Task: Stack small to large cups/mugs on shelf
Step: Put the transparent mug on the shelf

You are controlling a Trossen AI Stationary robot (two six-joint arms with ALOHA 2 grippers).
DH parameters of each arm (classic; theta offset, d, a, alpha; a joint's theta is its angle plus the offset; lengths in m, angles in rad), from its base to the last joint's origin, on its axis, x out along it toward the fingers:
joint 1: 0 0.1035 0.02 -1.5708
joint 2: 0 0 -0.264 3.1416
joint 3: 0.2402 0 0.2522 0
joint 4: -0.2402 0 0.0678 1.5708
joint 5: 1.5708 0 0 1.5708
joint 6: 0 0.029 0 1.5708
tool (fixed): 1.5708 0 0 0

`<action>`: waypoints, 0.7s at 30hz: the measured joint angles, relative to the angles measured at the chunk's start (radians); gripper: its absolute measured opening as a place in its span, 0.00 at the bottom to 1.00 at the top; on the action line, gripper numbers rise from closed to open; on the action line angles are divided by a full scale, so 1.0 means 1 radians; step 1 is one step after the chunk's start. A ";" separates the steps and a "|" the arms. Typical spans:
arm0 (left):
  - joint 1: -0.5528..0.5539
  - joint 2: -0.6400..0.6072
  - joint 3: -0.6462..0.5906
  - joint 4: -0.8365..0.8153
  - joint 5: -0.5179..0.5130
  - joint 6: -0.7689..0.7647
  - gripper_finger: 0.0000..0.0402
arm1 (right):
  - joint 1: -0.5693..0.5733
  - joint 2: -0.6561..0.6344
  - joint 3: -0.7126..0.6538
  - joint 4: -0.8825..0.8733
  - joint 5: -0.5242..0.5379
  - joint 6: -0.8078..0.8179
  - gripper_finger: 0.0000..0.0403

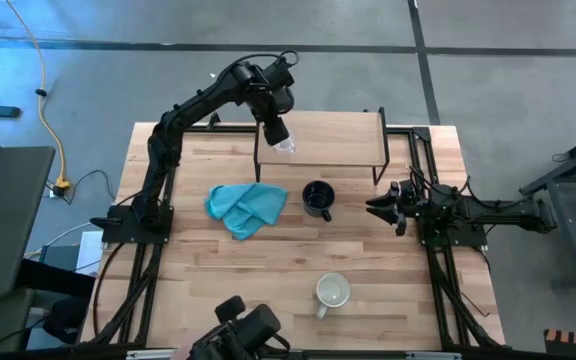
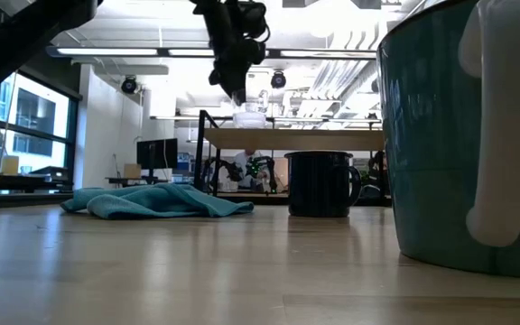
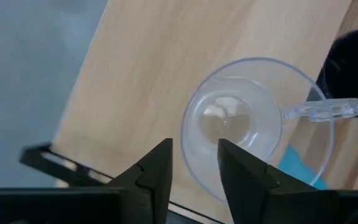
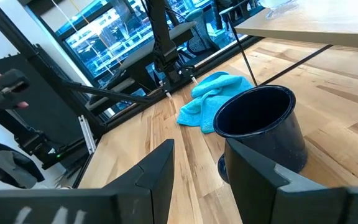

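Three vessels, one placed: the clear glass cup (image 3: pixel 247 118) sits on the shelf (image 1: pixel 333 137) near its left end, the left gripper (image 3: pixel 194 163) above it with fingers parted a little astride the near rim, gripping nothing. Lifting away off-line could catch that rim and tip the cup over the shelf's edge. Right gripper (image 4: pixel 197 165), fingers apart and empty, waits beside the black mug (image 1: pixel 317 199) on the tabletop (image 1: pixel 388 260); the pale mug (image 1: pixel 332 292) stands nearer the front.

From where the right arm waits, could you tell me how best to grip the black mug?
Take the black mug by its rim wall, coming from above: it stands upright with its mouth open. The right claw waits open beside it.
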 joint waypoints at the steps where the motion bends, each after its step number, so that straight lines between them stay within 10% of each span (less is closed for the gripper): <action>1: 0.001 0.000 0.000 -0.003 0.001 -0.019 0.30 | 0.000 0.000 0.000 0.000 0.000 -0.003 0.33; 21: 0.005 0.000 0.000 -0.055 0.001 -0.096 0.24 | 0.000 0.000 0.000 0.000 0.000 -0.017 0.33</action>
